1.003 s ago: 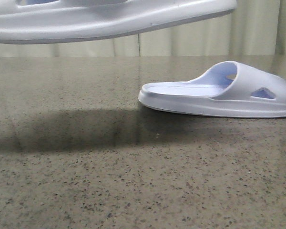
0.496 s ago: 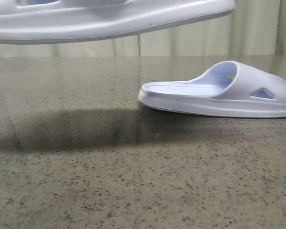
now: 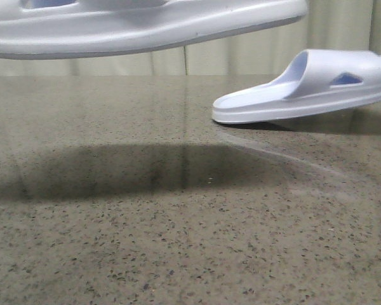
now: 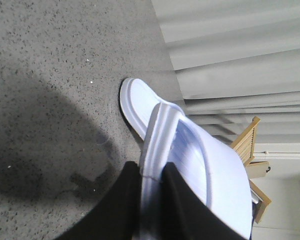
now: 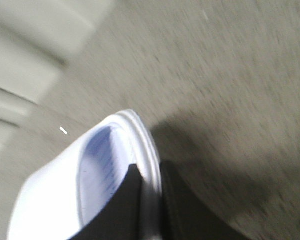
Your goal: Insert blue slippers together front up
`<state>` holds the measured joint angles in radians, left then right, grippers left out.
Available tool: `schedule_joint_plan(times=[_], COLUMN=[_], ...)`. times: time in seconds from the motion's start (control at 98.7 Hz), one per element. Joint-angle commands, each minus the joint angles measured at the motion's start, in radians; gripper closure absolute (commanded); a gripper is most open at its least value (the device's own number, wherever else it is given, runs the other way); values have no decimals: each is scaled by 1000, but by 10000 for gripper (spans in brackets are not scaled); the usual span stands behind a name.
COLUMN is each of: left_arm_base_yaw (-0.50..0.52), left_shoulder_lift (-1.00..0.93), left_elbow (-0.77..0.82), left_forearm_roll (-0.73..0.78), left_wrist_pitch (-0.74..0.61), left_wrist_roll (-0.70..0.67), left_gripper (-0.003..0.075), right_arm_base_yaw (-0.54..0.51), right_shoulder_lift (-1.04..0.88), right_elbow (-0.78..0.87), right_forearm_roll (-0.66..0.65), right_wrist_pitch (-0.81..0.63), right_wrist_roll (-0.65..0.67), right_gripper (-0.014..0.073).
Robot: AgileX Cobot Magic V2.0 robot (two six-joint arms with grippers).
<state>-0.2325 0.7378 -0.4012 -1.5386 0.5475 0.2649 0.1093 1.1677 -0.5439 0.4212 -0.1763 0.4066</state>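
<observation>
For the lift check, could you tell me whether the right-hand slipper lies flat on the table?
No, tilted: the right-hand slipper has its strap end raised off the table.

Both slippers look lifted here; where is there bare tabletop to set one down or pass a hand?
Most of the speckled table is bare: the whole near half and the left, under the left gripper's raised slipper. The only tight spot is far right, where the right gripper's slipper hangs low over the surface, heel end dipping lowest.

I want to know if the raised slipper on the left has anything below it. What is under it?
Under the left slipper, held by the left gripper, only its dark shadow on the bare speckled table shows. The other slipper is off to the right, not beneath. The area past the frame's left edge is unseen.
</observation>
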Motion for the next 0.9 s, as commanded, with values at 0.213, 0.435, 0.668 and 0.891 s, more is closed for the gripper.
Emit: schedule_joint_plan(times=[0.213,0.435,0.668,0.891], left_arm_base_yaw=[-9,-9,-9,-9], left_shoulder_lift=[-3,-3,-3,-3], left_elbow=[-34,-34,-34,-34], left_forearm_roll=[-49,-47,-44,-44], left_wrist_pitch=[1,-2,-2,2], left_wrist_roll=[1,1,1,1], left_gripper=[704,704,704,704], right_arm_base_yaw=[-4,-4,-4,-4], right_shoulder_lift=[-188,-367,-541,-602], right_elbow=[-100,-149,-162,-162], right_forearm_roll=[-1,4,23,65], right_wrist_pitch=[-99,105,292,500], right_wrist_roll=[-3,-3,-3,-3], right_gripper=[701,701,701,701])
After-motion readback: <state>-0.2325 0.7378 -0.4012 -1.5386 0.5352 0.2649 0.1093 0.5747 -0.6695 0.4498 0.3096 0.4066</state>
